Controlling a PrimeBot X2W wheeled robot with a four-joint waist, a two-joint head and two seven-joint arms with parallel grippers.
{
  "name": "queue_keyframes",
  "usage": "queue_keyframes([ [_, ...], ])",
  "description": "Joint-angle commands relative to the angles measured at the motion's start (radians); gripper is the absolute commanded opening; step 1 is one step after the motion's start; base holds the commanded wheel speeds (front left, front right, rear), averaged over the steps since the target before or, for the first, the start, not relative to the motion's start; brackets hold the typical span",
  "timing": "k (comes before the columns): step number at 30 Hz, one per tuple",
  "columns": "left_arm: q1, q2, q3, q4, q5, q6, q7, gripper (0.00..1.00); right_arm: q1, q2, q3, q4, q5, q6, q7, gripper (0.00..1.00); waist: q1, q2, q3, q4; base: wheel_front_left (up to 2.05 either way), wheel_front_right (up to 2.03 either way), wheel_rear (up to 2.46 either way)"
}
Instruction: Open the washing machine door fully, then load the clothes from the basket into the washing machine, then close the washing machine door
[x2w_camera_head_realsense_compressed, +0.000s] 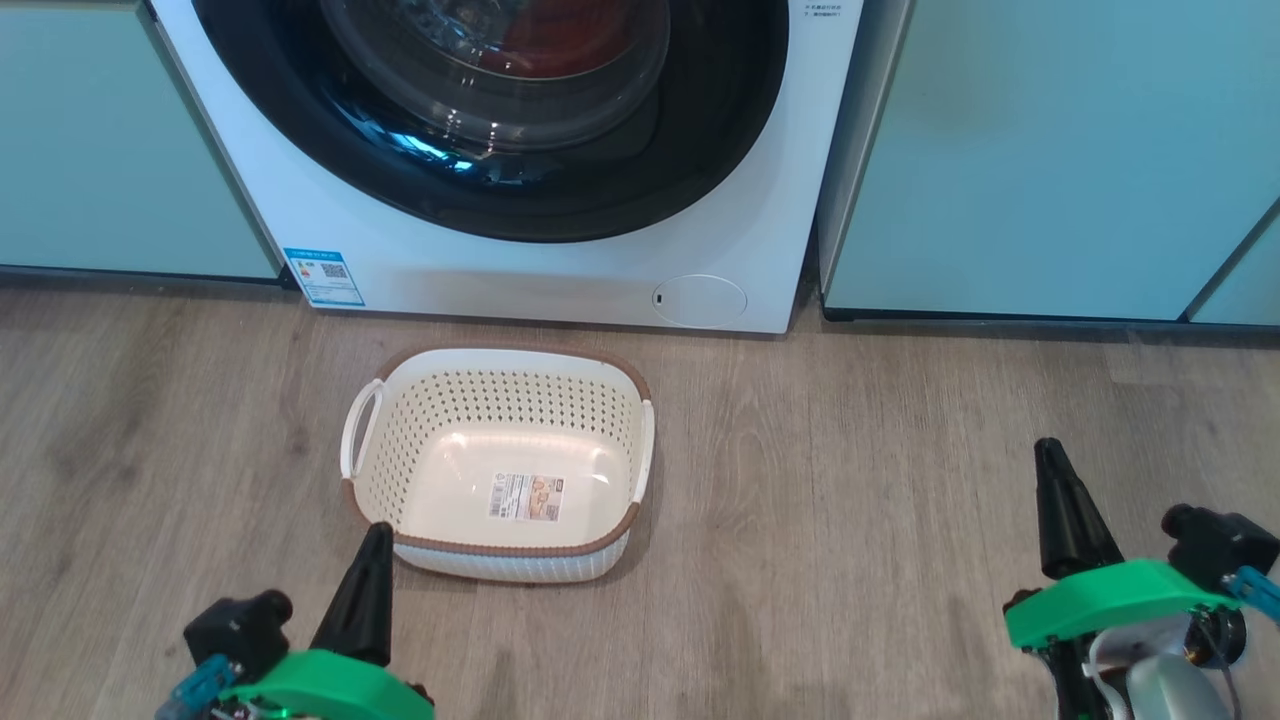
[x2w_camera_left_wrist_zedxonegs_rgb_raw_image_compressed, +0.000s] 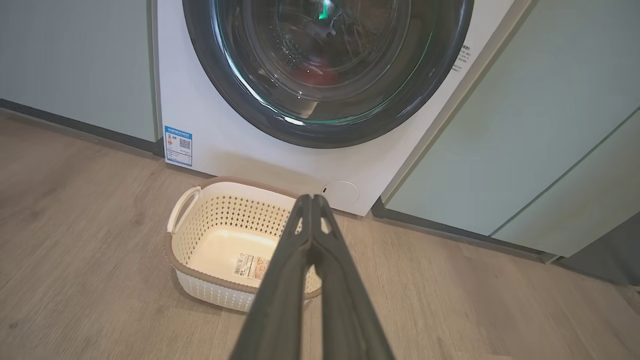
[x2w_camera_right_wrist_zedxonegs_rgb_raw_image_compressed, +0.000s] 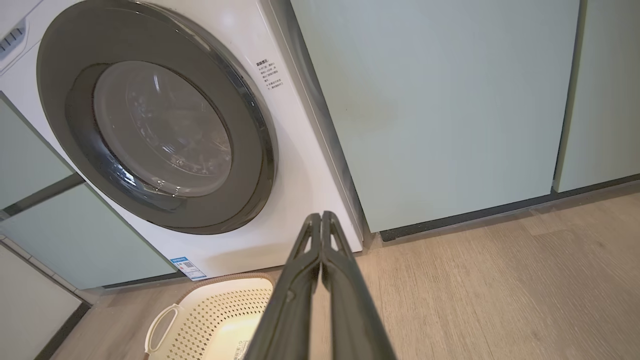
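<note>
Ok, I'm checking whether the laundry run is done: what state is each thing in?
Round black-ringed glass washing machine door: shut.
White perforated plastic basket with brown rim: empty, upright.
Bright red fabric clothes: inside, behind the door.
Small round white filter cover: shut.
Left gripper: shut, empty.
Right gripper: shut, empty.

- A blue sticker (x2w_camera_head_realsense_compressed: 323, 276) is showing a QR code low on the washing machine (x2w_camera_head_realsense_compressed: 520, 285) front; its print is coming out too small to read
- A label sticker (x2w_camera_head_realsense_compressed: 526, 497) is lying on the basket (x2w_camera_head_realsense_compressed: 500, 350) bottom, its wording unreadable
- Small lines of print (x2w_camera_right_wrist_zedxonegs_rgb_raw_image_compressed: 268, 75) are sitting high on the front, illegible
</note>
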Motion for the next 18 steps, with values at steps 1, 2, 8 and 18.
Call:
queue_keyframes([
  [1, -0.041, 0.001, 0.012, -0.031, -0.028, -0.003, 0.008, 0.00, -0.042, -0.004, -0.003, -0.036, 0.030, 0.000, 0.009, 0.00, 0.0000, 0.0000, 0.000, 0.000, 0.00, 0.00, 0.00],
  [2, -0.042, 0.001, 0.014, -0.030, -0.039, -0.003, 0.011, 0.00, -0.042, -0.004, -0.003, -0.037, 0.040, 0.000, 0.012, 0.00, 0.0000, 0.0000, 0.000, 0.000, 0.00, 0.00, 0.00],
  [8, -0.050, 0.002, 0.022, -0.027, -0.100, -0.005, 0.028, 0.00, -0.043, -0.004, -0.003, -0.041, 0.101, 0.000, 0.029, 0.00, 0.0000, 0.0000, 0.000, 0.000, 0.00, 0.00, 0.00],
  [18, -0.062, 0.003, 0.035, -0.022, -0.192, -0.007, 0.054, 0.00, -0.044, -0.004, -0.004, -0.046, 0.191, 0.000, 0.055, 0.00, 0.0000, 0.0000, -0.001, 0.000, 0.00, 0.00, 0.00],
])
